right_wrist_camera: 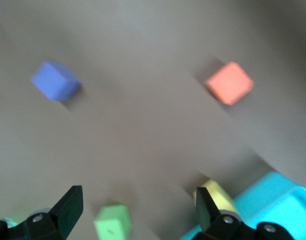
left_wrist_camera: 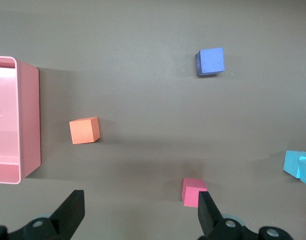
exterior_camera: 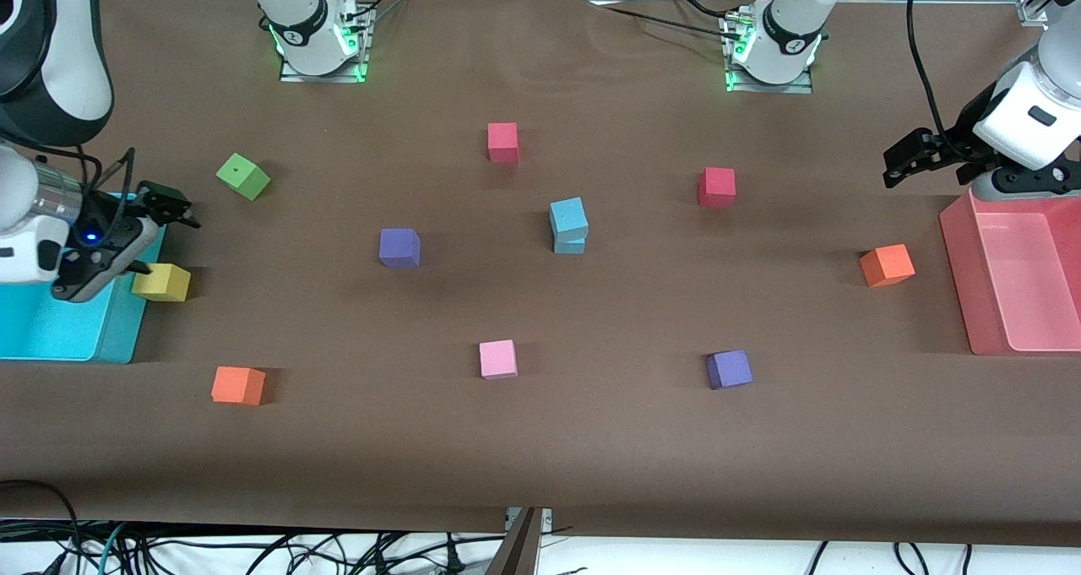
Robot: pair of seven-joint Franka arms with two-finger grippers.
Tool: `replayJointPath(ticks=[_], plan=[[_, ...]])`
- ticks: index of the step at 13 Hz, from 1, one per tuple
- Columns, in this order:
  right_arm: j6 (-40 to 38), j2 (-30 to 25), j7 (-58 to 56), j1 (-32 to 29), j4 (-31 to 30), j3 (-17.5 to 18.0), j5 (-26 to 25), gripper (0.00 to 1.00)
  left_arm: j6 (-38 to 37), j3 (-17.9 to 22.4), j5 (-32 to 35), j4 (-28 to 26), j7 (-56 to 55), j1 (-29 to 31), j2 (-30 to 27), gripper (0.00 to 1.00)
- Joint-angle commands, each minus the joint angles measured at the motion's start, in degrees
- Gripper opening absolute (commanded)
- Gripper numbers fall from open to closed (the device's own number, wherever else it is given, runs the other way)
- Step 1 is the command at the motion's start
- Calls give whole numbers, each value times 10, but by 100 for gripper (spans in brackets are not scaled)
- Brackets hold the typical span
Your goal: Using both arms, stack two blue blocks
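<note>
Mid-table: matte foam blue blocks (exterior_camera: 568,225) stacked | left claw (left_wrist_camera: 140,212) apart | right claw (right_wrist_camera: 138,212) apart

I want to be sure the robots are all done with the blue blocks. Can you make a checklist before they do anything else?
1. One blue block on top of the other: top blue block sits on bottom blue block. Ok.
2. Stack lined up: the top one looks a little twisted. Cannot tell if steady.
3. Left end effector open, holding nothing, over the pink bin end of the table. Ok.
4. Right end effector open, holding nothing, over the cyan bin. Ok.
5. Both away from the stack. Ok.
</note>
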Motion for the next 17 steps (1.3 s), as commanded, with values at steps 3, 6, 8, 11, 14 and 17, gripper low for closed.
replayJointPath(ticks=[3,6,8,11,14,17], plan=[[42,-55,4,-53,-25,27,-41,100,-14,-2,4,20,-3,3,9,100],[-31,-83,205,-63,-27,41,-53,100,-14,-2,5,20,-3,3,9,100],[-68,-95,378,-59,-26,55,-48,100,-14,-2,5,20,-2,3,9,100],[-87,-116,581,-59,-26,64,-25,100,-14,-2,5,20,-2,3,9,100],[-147,-122,582,-57,-18,69,7,100,-14,-2,5,20,-2,3,9,100],[-142,-120,584,-56,-11,65,1,100,-14,-2,5,20,-2,3,9,100]])
